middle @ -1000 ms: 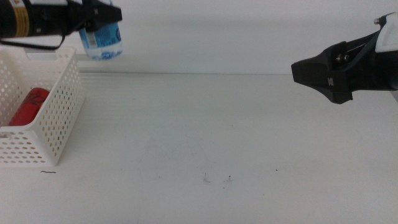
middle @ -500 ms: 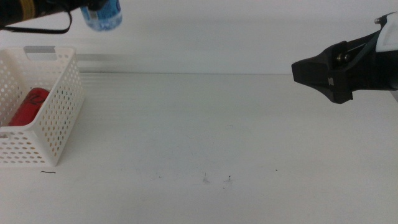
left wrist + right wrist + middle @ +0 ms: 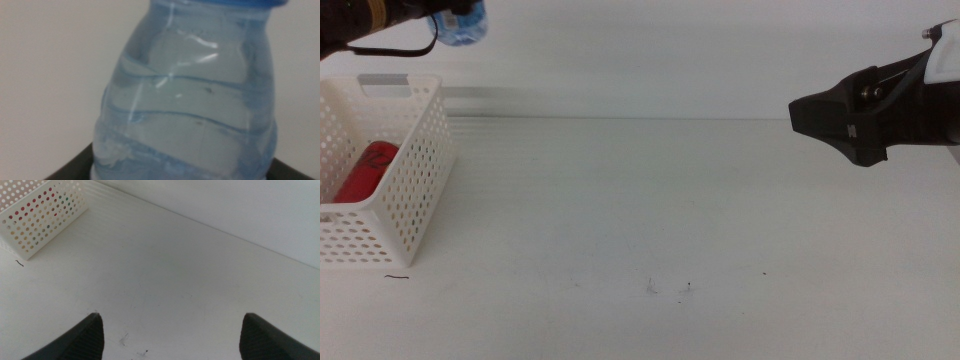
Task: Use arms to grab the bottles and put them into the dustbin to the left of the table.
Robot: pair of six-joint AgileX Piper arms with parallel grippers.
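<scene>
1. Spreading across the middle view, the white table (image 3: 650,200) carries only a few dark specks (image 3: 670,288) near its front edge.
2. At the table's left end stands the white perforated dustbin (image 3: 415,190), with the red can (image 3: 365,172) lying inside it.
3. The right gripper (image 3: 800,115) hangs above the table's right side, waiting, its jaws wide apart and holding nothing.
4. The left gripper (image 3: 445,15) sits at the top left corner, high above the dustbin, clamped on the small water bottle (image 3: 190,100).
5. Risk, as a judgement: the bottle hangs near the bin's far right corner rather than over its middle, so releasing it from this height could bounce it off the rim or out onto the table.
6. Hard to make out: the left arm and most of the bottle are cut off by the frame's top edge; the wrist view shows only slivers of the jaws under the bottle; no yellow tea bottle is visible anywhere.
</scene>
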